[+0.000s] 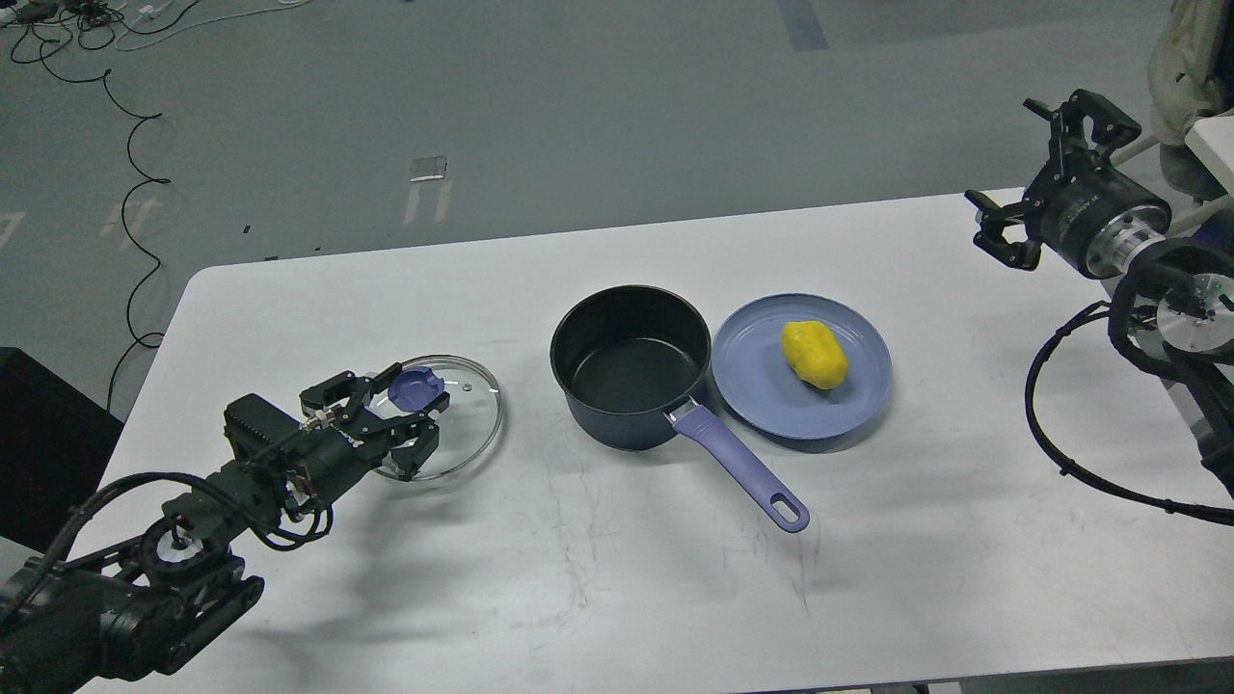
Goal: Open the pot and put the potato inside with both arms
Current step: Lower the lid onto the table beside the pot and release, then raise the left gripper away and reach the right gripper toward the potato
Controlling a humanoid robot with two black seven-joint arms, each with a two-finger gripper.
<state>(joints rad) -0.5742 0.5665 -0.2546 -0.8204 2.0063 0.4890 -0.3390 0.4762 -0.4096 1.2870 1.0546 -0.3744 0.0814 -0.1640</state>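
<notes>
The dark pot (631, 364) stands open at the table's middle, its purple handle (742, 469) pointing to the front right. The yellow potato (815, 354) lies on a blue plate (762, 410) just right of the pot. My left gripper (413, 403) is shut on the purple knob (417, 387) of the glass lid (465, 424), which is low over the table left of the pot. My right gripper (1010, 166) is open and empty, raised above the table's far right edge.
The white table (598, 578) has rounded corners; its far edge runs behind the pot. A black cable (1070, 472) loops from my right arm over the table's right side. Grey floor with cables lies beyond.
</notes>
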